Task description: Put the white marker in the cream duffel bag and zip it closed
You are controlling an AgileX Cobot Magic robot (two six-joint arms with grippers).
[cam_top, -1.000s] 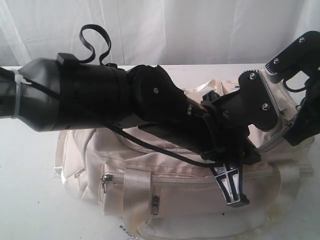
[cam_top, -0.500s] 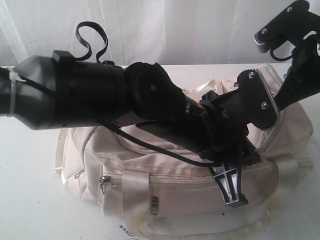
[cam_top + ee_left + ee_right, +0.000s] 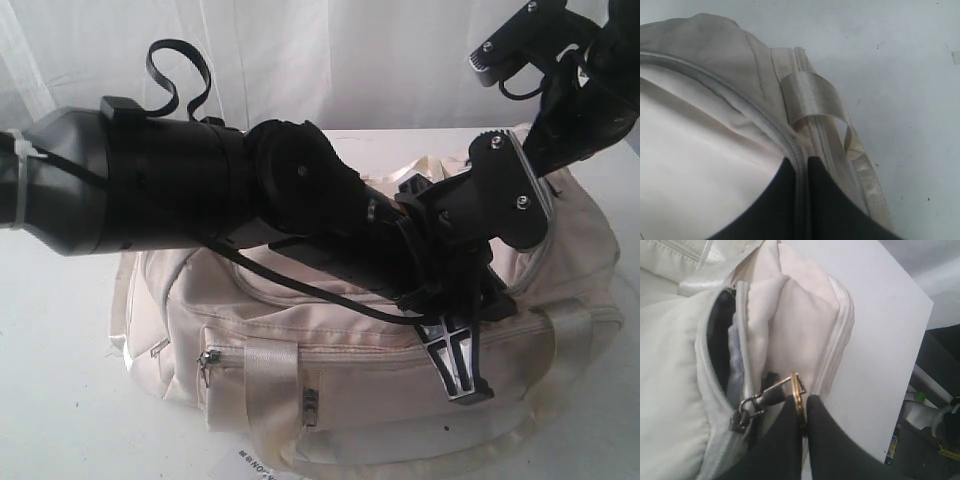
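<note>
White curtain (image 3: pixel 350 60) backs a pale table (image 3: pixel 60 400), and the bag (image 3: pixel 340 400) lies on it under both arms. Zipping looks to be the step in hand: the right gripper (image 3: pixel 802 400) is clamped on the gold pull ring (image 3: pixel 796 385) by the slider (image 3: pixel 742 415), with a gap (image 3: pixel 720 340) showing black lining beside it. The left gripper (image 3: pixel 800 162) pinches the bag's zipper seam, bracing the fabric. No marker shows anywhere (likely inside already, though that is a guess). Next, the ring wants a steady draw along the track while the left keeps the seam taut.
</note>
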